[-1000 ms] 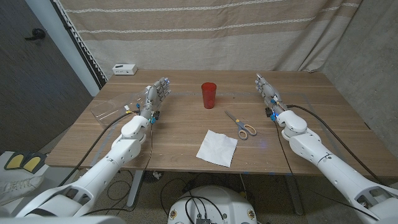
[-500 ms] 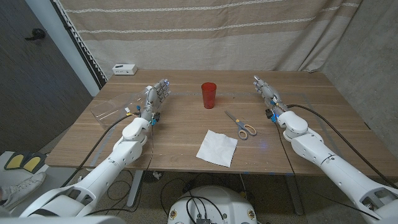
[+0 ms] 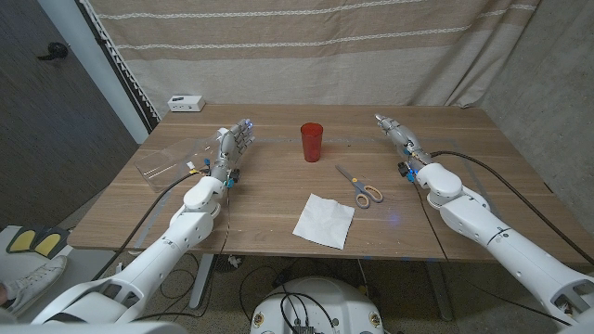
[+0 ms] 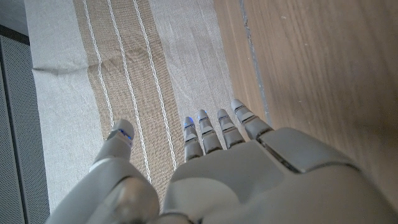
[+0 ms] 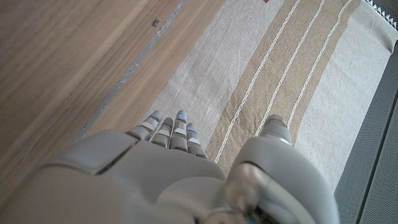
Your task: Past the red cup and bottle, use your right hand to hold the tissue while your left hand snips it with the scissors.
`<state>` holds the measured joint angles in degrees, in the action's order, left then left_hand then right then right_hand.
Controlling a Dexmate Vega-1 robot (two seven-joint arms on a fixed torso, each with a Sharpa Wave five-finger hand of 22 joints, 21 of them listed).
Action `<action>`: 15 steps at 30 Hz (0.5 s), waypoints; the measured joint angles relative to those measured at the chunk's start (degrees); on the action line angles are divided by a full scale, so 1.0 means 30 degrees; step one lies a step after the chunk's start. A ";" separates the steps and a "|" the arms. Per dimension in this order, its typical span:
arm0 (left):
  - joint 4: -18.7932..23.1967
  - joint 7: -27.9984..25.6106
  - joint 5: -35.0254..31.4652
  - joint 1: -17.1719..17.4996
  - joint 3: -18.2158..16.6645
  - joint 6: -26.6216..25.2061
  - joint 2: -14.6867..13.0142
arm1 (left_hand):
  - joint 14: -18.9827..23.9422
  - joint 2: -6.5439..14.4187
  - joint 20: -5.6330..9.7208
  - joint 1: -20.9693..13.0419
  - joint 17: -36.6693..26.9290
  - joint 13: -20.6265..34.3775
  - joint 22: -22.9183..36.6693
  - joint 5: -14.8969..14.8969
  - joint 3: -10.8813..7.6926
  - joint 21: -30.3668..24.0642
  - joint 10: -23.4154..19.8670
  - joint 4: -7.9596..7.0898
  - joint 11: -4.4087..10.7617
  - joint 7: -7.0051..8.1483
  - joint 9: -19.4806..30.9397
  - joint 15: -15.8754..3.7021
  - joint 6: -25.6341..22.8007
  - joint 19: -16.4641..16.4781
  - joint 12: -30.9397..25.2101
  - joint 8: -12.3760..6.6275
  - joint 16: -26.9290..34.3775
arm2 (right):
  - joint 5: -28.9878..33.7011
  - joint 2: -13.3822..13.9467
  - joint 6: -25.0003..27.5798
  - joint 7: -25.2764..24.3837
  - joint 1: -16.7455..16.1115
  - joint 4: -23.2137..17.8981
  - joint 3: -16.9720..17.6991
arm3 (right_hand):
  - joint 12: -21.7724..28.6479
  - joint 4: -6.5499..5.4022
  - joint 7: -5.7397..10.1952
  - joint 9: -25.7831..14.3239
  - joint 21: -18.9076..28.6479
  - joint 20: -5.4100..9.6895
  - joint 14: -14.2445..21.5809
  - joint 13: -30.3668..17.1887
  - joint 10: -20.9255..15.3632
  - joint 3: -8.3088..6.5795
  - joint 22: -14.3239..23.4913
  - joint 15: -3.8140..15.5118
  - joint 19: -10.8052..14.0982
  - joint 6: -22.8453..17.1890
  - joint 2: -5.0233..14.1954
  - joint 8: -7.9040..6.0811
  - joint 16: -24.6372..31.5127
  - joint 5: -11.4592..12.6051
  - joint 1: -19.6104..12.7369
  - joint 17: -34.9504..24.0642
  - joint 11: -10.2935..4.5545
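Both hands parked wide of the work, likely to keep the middle reachable: left hand (image 3: 234, 146) and right hand (image 3: 395, 134) empty, fingers extended and apart. Tissue (image 3: 325, 220) flat near the front edge, between the arms; scissors (image 3: 359, 186) just behind it to the right, untouched. Red cup (image 3: 312, 142) upright further back, centre. Clear bottle (image 3: 170, 164) apparently lying at far left. Wooden table (image 3: 278, 186); striped curtain (image 3: 306, 46) behind; small white box (image 3: 186, 102) at the back corner.

Left hand (image 3: 233, 147) and right hand (image 3: 396, 135) hold nothing (fingers extended).
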<state>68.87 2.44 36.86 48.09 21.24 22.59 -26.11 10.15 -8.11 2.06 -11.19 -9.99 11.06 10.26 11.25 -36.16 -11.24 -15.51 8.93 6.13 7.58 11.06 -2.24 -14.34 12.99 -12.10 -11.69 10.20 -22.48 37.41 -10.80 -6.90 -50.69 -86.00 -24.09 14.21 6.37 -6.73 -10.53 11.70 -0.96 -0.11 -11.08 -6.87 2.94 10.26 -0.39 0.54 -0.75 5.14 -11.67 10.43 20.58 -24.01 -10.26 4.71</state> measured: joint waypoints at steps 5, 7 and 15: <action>0.0305 -0.0232 -0.0036 0.0147 -0.0020 -0.0118 -0.0110 | 0.0000 -0.0101 0.0000 -0.0101 0.0000 -0.0001 0.0001 0.0011 0.0000 0.0000 0.0001 0.0000 0.0000 0.0032 0.0000 0.0000 -0.0032 0.0000 0.0000 0.0000 0.0000 | 0.0430 0.0153 0.0109 -0.0351 -0.0148 -0.0270 -0.0026 | 0.0146 0.0145 0.0207 0.0000 0.0080 0.0076 0.0294 0.0002 -0.0385 -0.0024 0.0000 0.0292 0.0426 -0.0476 -0.0020 -0.0147 0.0142 0.0100 -0.0295 0.0000 -0.0385; 0.0402 -0.0370 -0.0059 0.0205 -0.0060 -0.0122 -0.0129 | 0.0000 -0.0101 0.0000 -0.0101 0.0001 -0.0001 -0.0031 0.0011 0.0000 0.0000 0.0001 0.0000 0.0000 0.0032 0.0000 0.0000 -0.0032 0.0000 0.0000 0.0000 0.0000 | 0.0748 0.0275 0.0131 -0.0511 -0.0224 -0.0457 -0.0061 | 0.0216 0.0173 0.0372 0.0001 0.0163 0.0222 0.0555 0.0002 -0.0615 -0.0039 -0.0001 0.0550 0.0634 -0.0640 -0.0074 -0.0147 0.0142 0.0146 -0.0427 0.0010 -0.0614; 0.0839 -0.0652 -0.0184 0.0439 -0.0113 -0.0154 -0.0255 | 0.0000 -0.0063 0.0003 -0.0139 0.0001 -0.0001 -0.0045 0.0011 0.0001 0.0000 0.0002 -0.0001 0.0000 -0.0073 -0.0001 0.0000 -0.0136 0.0003 0.0000 0.0000 0.0000 | 0.1844 0.0652 0.0291 -0.0866 -0.0306 -0.0872 -0.0238 | 0.0217 0.0172 0.0335 0.0001 0.0163 0.0112 0.0685 0.0003 -0.0751 -0.0039 -0.0001 0.0680 0.0919 -0.0811 -0.0174 -0.0147 0.0142 0.0146 -0.0527 0.0048 -0.0615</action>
<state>71.38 0.48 36.31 49.40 20.91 22.12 -26.88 10.15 -8.30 2.07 -11.61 -9.99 11.06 10.12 11.28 -36.16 -11.24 -15.50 8.93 6.13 7.36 11.05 -2.24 -14.74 13.00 -12.10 -11.69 10.20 -16.95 39.37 -9.93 -9.49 -51.61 -88.61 -24.80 14.86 6.89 -5.73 -10.53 12.19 -0.63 1.95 -11.07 -9.12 2.83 10.26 1.65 3.30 -3.18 4.62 -12.11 10.86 21.02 -25.59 -10.12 2.87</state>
